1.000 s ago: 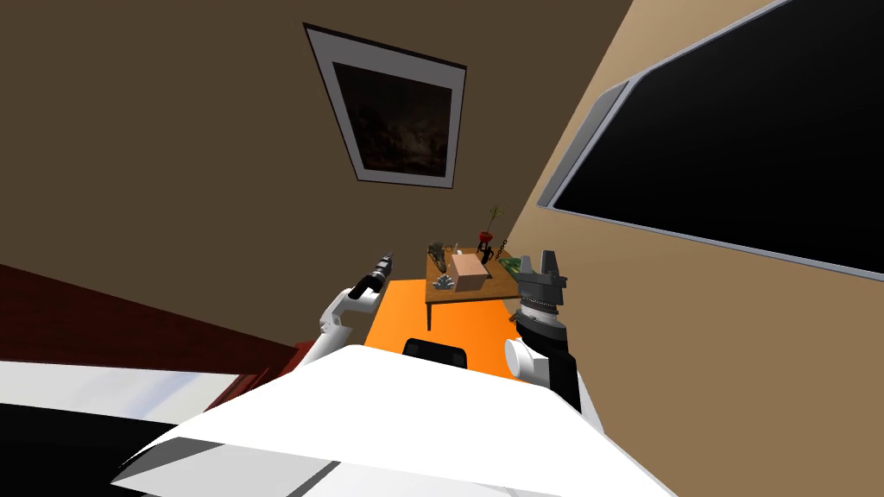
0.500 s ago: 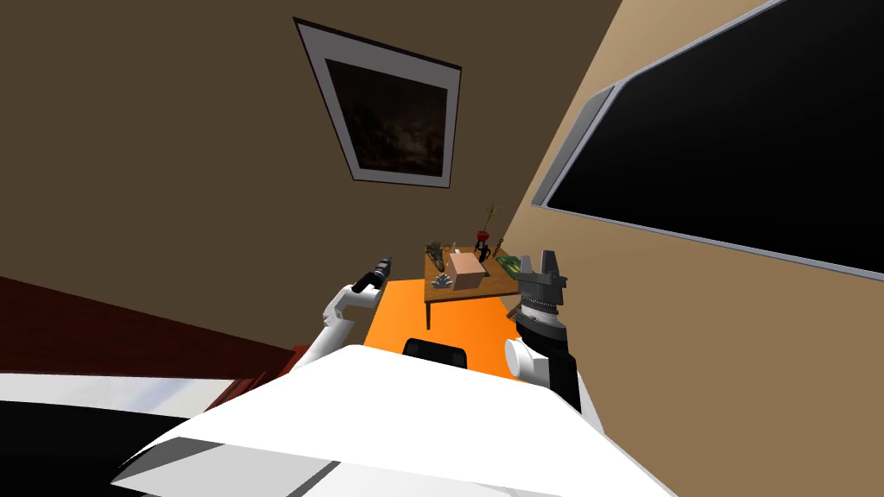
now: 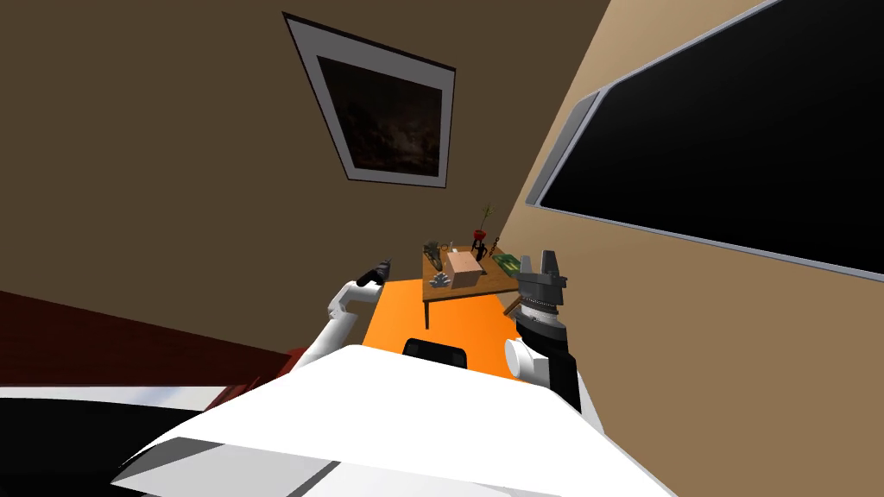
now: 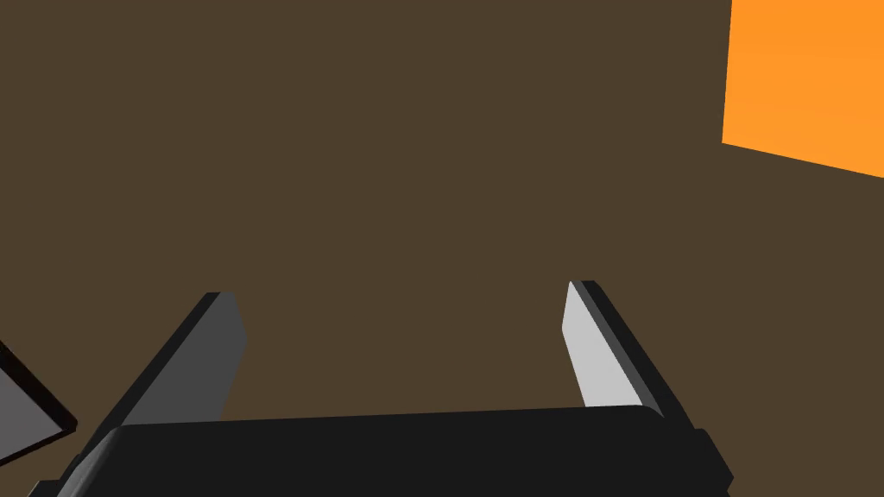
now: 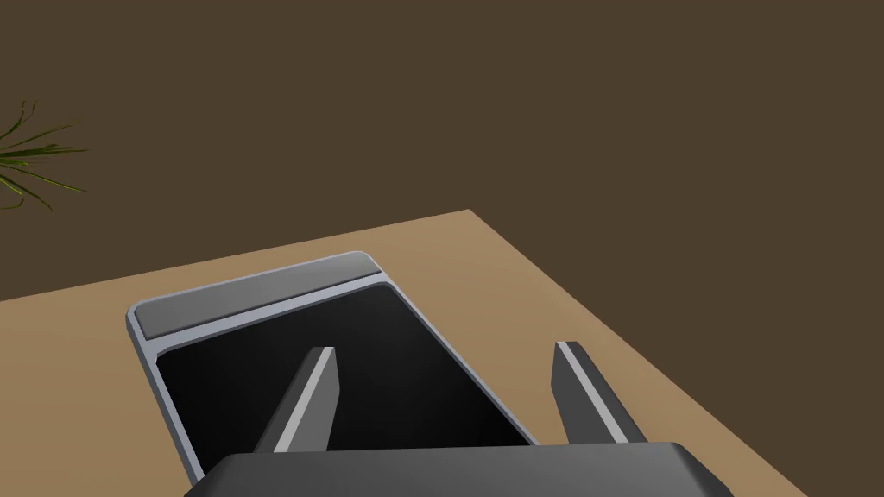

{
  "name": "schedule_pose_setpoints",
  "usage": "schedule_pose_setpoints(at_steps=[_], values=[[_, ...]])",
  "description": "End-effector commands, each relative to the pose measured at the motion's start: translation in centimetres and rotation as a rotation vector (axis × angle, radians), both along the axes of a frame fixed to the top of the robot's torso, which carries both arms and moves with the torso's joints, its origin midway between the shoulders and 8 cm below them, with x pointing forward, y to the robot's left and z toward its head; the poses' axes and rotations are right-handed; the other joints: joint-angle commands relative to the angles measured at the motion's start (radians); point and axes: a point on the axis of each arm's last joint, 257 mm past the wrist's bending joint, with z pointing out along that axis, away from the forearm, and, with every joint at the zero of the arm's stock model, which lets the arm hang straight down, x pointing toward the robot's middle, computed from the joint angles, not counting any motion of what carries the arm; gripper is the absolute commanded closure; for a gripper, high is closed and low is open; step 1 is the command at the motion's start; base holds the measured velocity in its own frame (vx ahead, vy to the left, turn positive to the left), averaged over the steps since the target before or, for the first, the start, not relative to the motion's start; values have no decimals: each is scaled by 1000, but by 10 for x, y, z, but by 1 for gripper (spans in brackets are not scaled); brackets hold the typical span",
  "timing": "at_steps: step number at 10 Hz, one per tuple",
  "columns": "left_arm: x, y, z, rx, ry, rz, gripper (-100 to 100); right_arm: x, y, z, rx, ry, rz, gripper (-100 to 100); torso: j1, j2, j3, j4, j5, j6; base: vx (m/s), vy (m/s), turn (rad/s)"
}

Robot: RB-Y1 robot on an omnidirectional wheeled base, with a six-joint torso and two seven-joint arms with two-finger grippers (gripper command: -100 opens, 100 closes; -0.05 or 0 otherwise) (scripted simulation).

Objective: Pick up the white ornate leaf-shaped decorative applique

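Note:
A small pale leaf-shaped applique point(image 3: 441, 280) lies near the front left corner of a low wooden table point(image 3: 483, 287) ahead of me in the head view. My left gripper point(image 3: 381, 269) is stretched out just left of the table, a short way from the applique. In the left wrist view its fingers point(image 4: 223, 345) stand apart, open and empty, with a brown wall beyond them. My right gripper point(image 3: 541, 263) is raised by the table's right side. Its fingers point(image 5: 315, 397) are open with nothing between them.
On the table stand a tan box point(image 3: 464, 267), a red-topped dark figurine point(image 3: 479, 243), a thin plant stem point(image 3: 486, 212), a green flat item point(image 3: 508, 261) and some dark small things point(image 3: 432, 250). An orange rug point(image 3: 406, 315) lies under the table. Walls close in behind and to the right.
My left arm has barely moved. The whole head view has shifted a little, so I have moved. The right arm stays as it was.

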Motion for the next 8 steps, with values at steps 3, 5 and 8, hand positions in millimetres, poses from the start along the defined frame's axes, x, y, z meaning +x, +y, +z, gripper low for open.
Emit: schedule_pose_setpoints(at_steps=[3,5,8], values=[[-1,9,-24,-43,93,50,-100,0,0,0,0,0,0,0,0,0,0,0,0,0,-5,-5,-57],[-6,10,-31,-48,127,60,-100,0,0,0,0,0,0,0,0,0,0,0,0,0,-4,-5,-34],[-9,15,-46,-80,192,94,-100,0,0,0,0,0,0,0,-1,-1,0,0,0,0,1,-11,-57]])
